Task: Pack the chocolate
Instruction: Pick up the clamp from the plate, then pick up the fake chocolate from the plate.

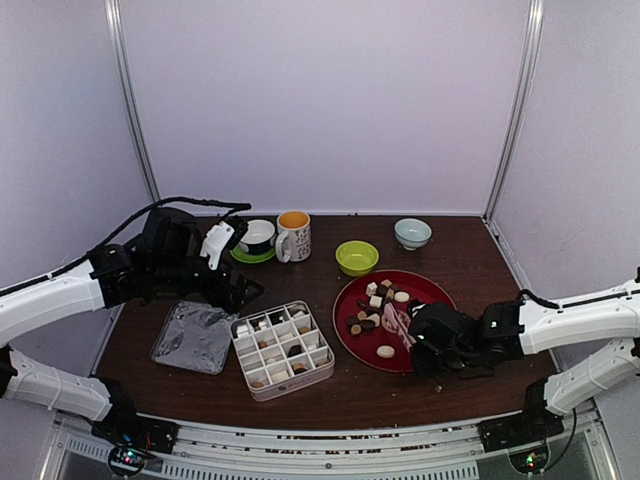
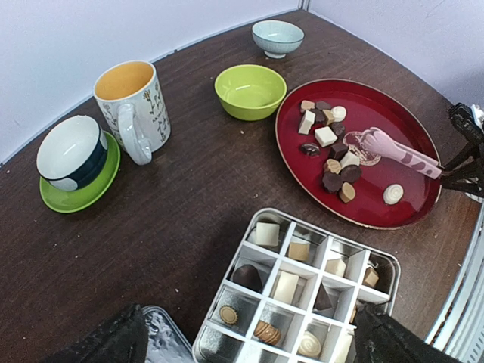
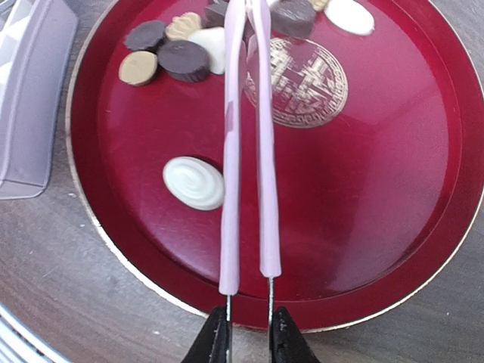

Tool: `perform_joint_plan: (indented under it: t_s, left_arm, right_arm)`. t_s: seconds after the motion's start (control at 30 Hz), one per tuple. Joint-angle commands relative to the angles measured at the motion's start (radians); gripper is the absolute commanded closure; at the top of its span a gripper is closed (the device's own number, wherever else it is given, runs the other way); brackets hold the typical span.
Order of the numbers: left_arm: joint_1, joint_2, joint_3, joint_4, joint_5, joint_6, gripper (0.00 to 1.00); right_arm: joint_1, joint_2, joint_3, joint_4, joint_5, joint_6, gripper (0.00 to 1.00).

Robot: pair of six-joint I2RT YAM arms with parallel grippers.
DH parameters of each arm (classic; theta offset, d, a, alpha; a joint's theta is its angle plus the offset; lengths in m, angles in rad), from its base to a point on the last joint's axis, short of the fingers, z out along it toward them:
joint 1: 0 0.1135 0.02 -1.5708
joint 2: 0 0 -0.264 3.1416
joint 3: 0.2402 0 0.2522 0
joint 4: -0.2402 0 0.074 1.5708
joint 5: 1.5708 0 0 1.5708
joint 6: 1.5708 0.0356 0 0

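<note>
I see the right gripper (image 3: 249, 344) clenched on the handle ends of the pink tongs (image 3: 229, 151), which reach out over the red plate (image 3: 378, 212). The chocolate (image 3: 194, 182) lies partly loose on that plate and partly in the divided box (image 2: 390, 266), above which my left gripper (image 2: 249, 344) hangs released.

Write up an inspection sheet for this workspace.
Surface: dark brown wooden table.
Job's things: chocolates clustered on the red plate; divided box partly filled, its lid lying beside it.
Clutter: mug, green bowl, pale blue bowl, cup on a green saucer.
Hands: left hand open, near the box and lid; right hand shut on the pink tongs, whose tips lie beside the chocolates.
Cables: black cable looping over the left arm.
Surroundings: white walls, metal rail at the near edge.
</note>
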Motion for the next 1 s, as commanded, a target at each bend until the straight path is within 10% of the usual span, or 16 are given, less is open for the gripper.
perform_joint_plan:
  t_s: [0.0, 0.97]
  left_arm:
    - [0.006, -0.006, 0.001, 0.038, 0.000, -0.011, 0.02]
    - [0.006, 0.010, -0.015, 0.074, 0.016, -0.046, 0.02]
  right_arm:
    - [0.005, -0.032, 0.091, -0.107, -0.036, -0.079, 0.81]
    - [-0.188, 0.053, 0.270, -0.269, -0.247, -0.284, 0.73]
